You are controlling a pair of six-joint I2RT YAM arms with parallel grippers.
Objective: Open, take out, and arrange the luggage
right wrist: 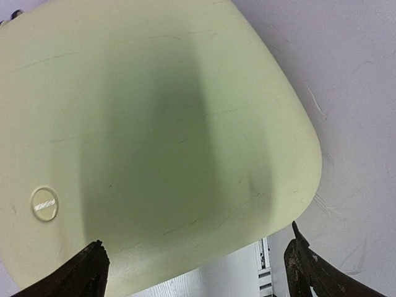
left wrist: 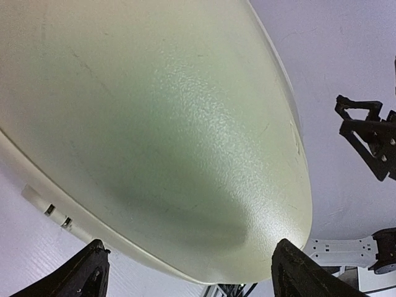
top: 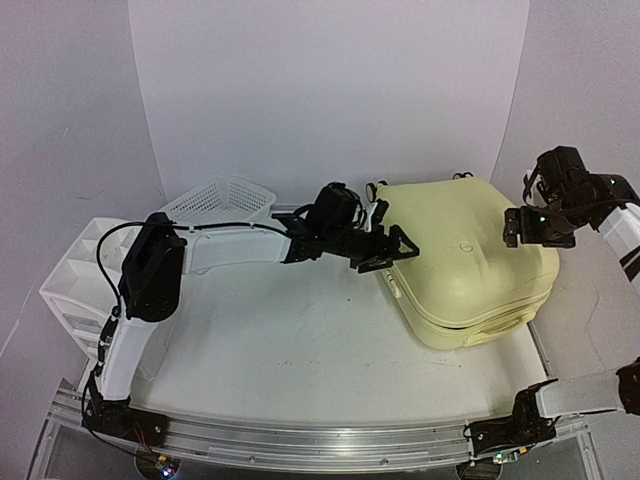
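The luggage (top: 462,258) is a pale yellow hard-shell suitcase lying flat and closed at the right of the table, its wheels (top: 376,190) toward the back. My left gripper (top: 386,250) is open at the case's left edge, and in the left wrist view the luggage (left wrist: 154,124) fills the space ahead of my left gripper (left wrist: 193,267), whose fingers hold nothing. My right gripper (top: 528,226) hangs open over the case's right side. In the right wrist view the luggage (right wrist: 154,124) with a round badge (right wrist: 44,204) lies under my right gripper (right wrist: 195,269).
A white mesh basket (top: 222,199) stands at the back left, behind the left arm. A white drawer organizer (top: 72,280) sits along the left edge. A metal rail (top: 320,445) runs along the near edge. White walls close in the back and sides.
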